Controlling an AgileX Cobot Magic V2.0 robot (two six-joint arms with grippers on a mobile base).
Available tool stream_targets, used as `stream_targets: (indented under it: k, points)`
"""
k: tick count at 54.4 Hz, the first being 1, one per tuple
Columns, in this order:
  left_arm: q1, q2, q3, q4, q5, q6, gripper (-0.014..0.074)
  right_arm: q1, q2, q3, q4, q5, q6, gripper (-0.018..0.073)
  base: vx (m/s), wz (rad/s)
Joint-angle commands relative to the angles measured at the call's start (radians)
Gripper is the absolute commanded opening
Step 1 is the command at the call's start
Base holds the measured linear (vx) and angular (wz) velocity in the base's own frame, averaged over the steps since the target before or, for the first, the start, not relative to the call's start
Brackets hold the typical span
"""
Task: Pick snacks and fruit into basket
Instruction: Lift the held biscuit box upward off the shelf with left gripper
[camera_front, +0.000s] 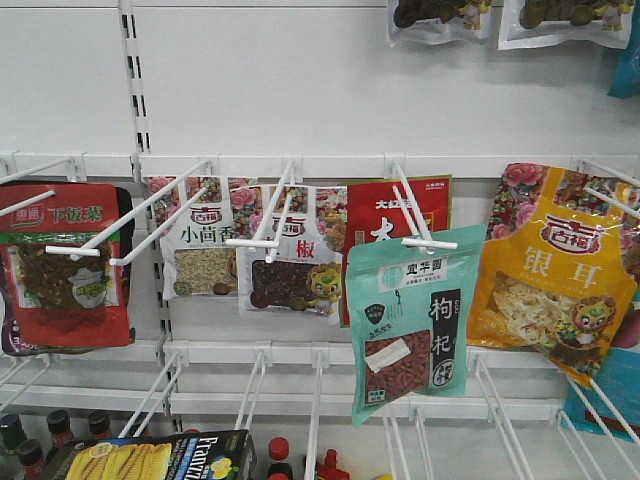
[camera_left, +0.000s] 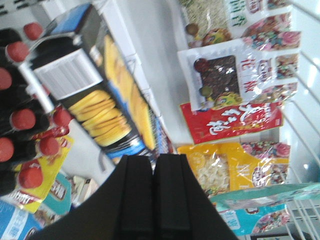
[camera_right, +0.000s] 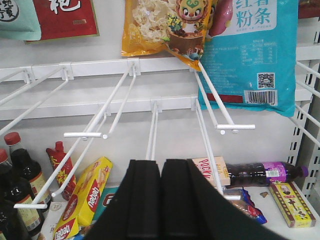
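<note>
Left gripper (camera_left: 152, 200) clenched on nothing, biscuit carton (camera_left: 100, 115) just beyond its tips; right gripper (camera_right: 160, 200) clenched too, wire hooks (camera_right: 235, 127) ahead.

Left pincer (camera_left: 153, 165), bottom centre of its wrist view: two black fingers pressed flat together, pointing up the frame. Right pincer (camera_right: 160, 170), bottom centre of its own view, likewise closed, fingers touching.

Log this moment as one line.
left fingers shut, empty | right fingers shut, empty | teal pouch hanging | biscuit carton untouched
</note>
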Motion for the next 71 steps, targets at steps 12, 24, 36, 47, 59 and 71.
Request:
stream_targets:
  k: [12,24,36,47,59,71]
  points:
    - [-0.006,0.084,0.022,0.034,-0.312,-0.053,0.0155,-0.001,0.016,0.006,-0.011,-0.082,-0.003,-0.0008,0.0,0.0]
    - [-0.006,0.181,0.022,0.054,-0.412,-0.138,0.0457,-0.001,0.016,0.006,-0.011,-0.082,-0.003,-0.0008,0.0,0.0]
    - [-0.006,0.256,0.022,0.07,-0.448,-0.256,0.0609,-0.001,0.016,0.006,-0.011,-0.082,-0.003,-0.0008,0.0,0.0]
    - [-0.006,0.33,0.019,0.07,-0.524,-0.257,0.0604,-0.001,0.016,0.006,-0.011,-0.082,-0.003,-0.0008,0.0,0.0]
    - [-0.006,0.411,0.019,0.067,-0.651,-0.258,0.0604,-0.001,0.016,0.006,-0.011,-0.082,-0.003,-0.0008,0.0,0.0]
    - [-0.006,0.485,0.019,0.067,-0.729,-0.259,0.0604,-0.001,0.016,0.006,-0.011,-0.082,-0.003,-0.0008,0.0,0.0]
